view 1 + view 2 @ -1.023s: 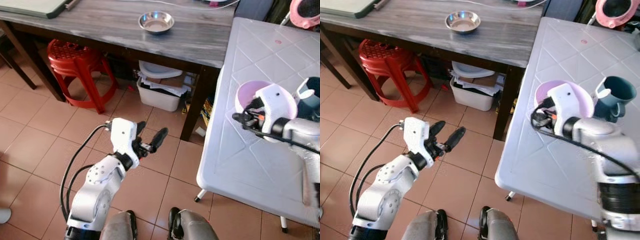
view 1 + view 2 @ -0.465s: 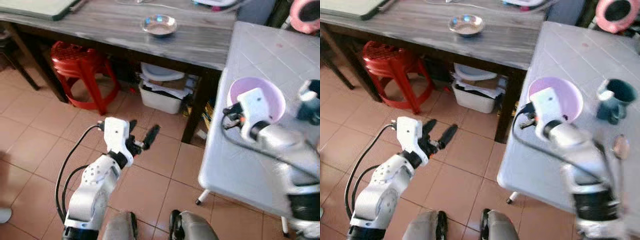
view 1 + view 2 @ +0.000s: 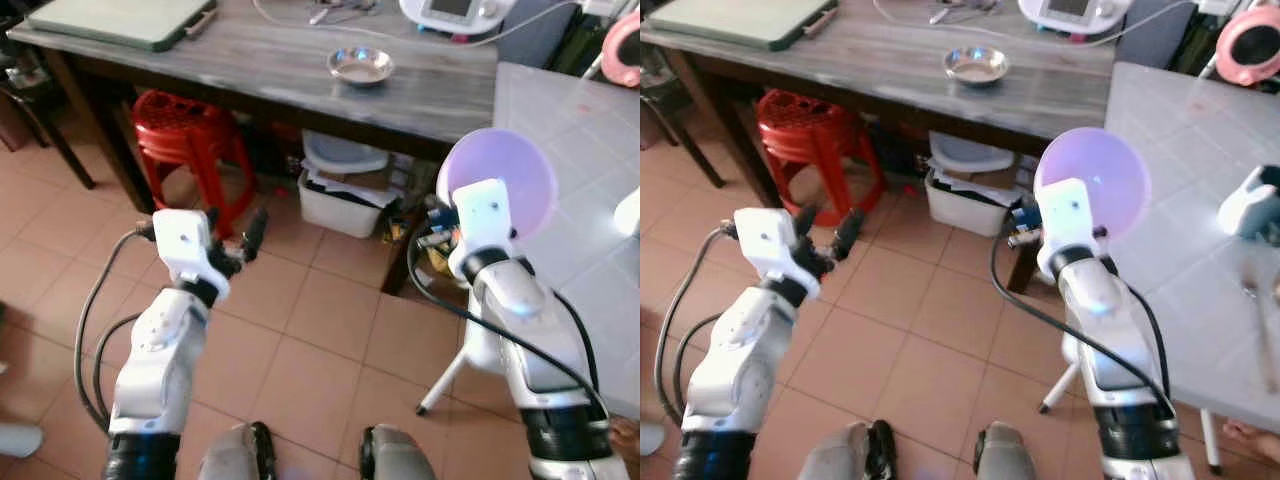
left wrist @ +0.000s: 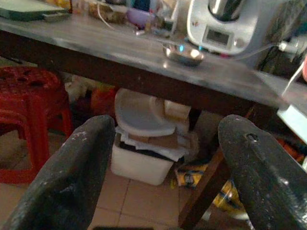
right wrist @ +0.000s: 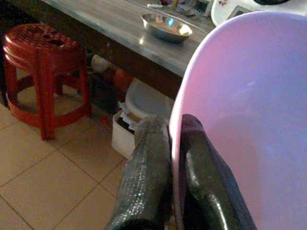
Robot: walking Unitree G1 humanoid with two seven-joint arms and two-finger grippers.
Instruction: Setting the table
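**Right wrist view: pink bowl pinched by its rim**

Right wrist view shows the right gripper (image 5: 168,182) clamped on the rim of the pink bowl (image 5: 244,120) — one finger outside, one inside. From the head, the bowl sits tilted at centre right, lifted before the white table (image 3: 590,230). At centre left, the left gripper (image 3: 243,238) hangs over floor tiles — fingers spread wide, empty. A steel bowl (image 3: 360,66) rests on the grey table (image 3: 250,60) at top.

Ahead of the left pincer (image 3: 232,243), the grey wooden table (image 3: 260,75) bears a small round steel bowl (image 3: 360,66), a white appliance (image 3: 455,12) and a flat green board (image 3: 120,17).
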